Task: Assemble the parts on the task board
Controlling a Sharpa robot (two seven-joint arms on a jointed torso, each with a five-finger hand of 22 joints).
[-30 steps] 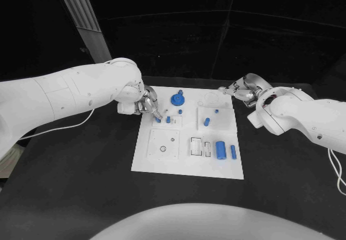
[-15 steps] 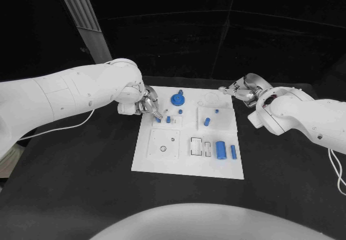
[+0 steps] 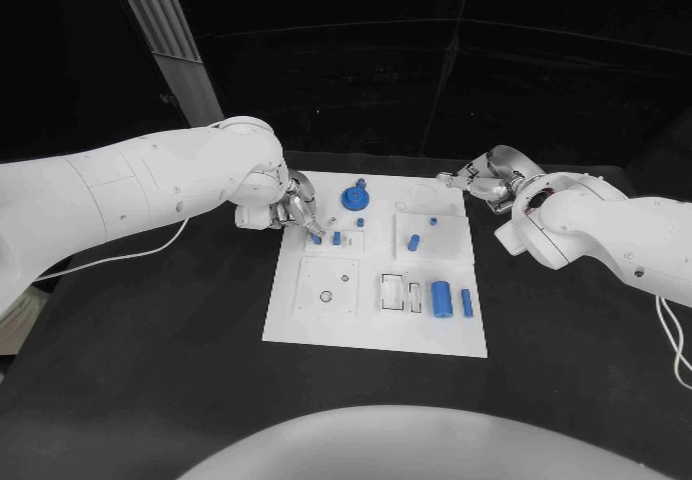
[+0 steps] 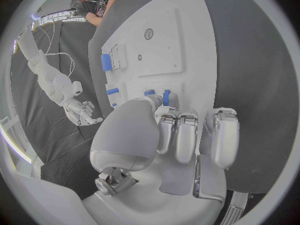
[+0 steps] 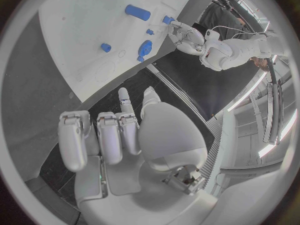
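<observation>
The white task board lies mid-table. My left hand hovers at the board's left edge, thumb and a finger pinching a small blue peg, also seen as the peg in the left wrist view. Two more small pegs stand just beside it. A round blue disc sits at the far end. A short blue bar stands upright on the right raised plate, and two blue cylinders lie near the right edge. My right hand stays off the board's far right corner, fingers curled, holding nothing.
A square white plate with a small hole and two narrow slots occupy the board's near half. A cable trails across the black table under my left arm. Bare table surrounds the board.
</observation>
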